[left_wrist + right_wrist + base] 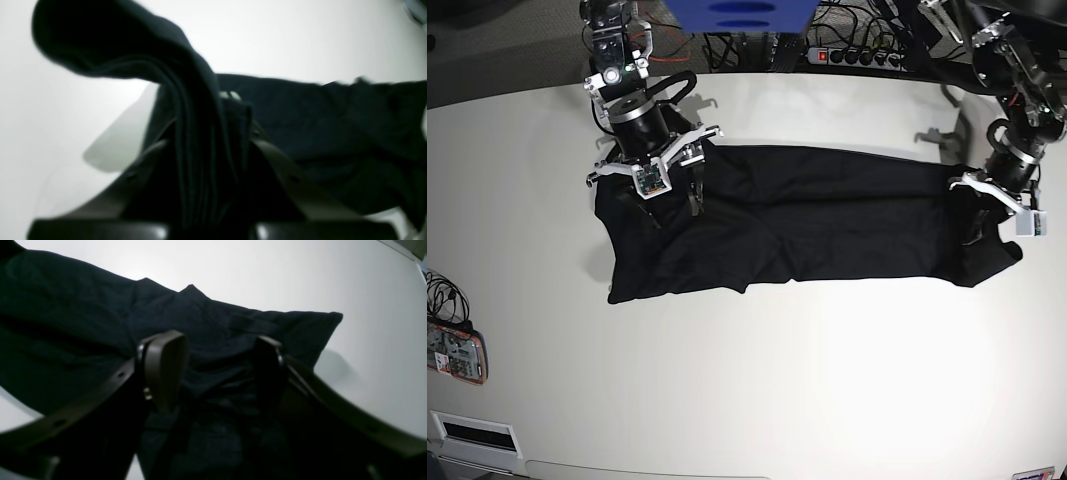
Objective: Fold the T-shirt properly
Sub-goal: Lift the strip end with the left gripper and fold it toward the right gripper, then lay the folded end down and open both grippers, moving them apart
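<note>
The black T-shirt (827, 225) lies spread lengthwise across the white table (757, 380). At its right end in the base view, my left gripper (983, 226) is shut on a bunched edge. The left wrist view shows that cloth (200, 100) pinched between the fingers (277, 156) and flopping over above them. At the shirt's left end, my right gripper (672, 205) hovers open well above the cloth. In the right wrist view its two fingers (166, 360) are apart with wrinkled shirt (220, 326) between and below them, nothing pinched.
A power strip (857, 55) and cables run along the table's back edge, beside a blue object (742, 15). A small red-edged device (455, 352) lies at the left edge, with a white label plate (472, 435) at the front left corner.
</note>
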`<state>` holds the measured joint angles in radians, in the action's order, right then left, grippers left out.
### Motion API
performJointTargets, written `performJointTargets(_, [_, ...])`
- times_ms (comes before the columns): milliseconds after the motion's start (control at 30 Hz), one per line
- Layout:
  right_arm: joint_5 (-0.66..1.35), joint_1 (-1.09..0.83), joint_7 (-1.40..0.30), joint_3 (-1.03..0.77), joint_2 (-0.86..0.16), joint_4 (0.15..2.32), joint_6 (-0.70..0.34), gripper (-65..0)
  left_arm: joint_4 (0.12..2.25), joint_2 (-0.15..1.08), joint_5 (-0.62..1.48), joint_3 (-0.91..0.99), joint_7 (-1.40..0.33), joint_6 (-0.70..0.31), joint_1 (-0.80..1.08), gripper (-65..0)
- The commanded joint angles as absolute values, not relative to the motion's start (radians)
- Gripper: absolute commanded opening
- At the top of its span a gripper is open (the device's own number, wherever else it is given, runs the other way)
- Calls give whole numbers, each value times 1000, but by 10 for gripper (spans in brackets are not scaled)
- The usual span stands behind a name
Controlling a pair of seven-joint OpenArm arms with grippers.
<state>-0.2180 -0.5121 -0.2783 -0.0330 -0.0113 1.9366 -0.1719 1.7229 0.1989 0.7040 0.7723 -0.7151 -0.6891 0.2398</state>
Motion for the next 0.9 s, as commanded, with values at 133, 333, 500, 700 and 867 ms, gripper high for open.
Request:
performJointTargets(133, [-214,-509,-248,-33,-12,1959,-173,-317,1739,147,720,693,-723,-698,202,-650])
performJointTargets(333, [-214,-510,-248,-33,-12,1959,-173,-317,1738,90,720,598,-751,-698,188,-650])
performJointTargets(500, [-214,-512,-246,-33,-12,1959,-173,-317,1736,88,720,506,-751,-698,168,-650])
performJointTargets(700, [-213,-513,-246,-33,-44,1959,-173,-317,1736,88,720,418,-750,-698,163,-650])
performJointTargets(867, [-213,-510,-246,-33,-44,1959,-173,-317,1678,88,722,401,-750,-698,153,-650])
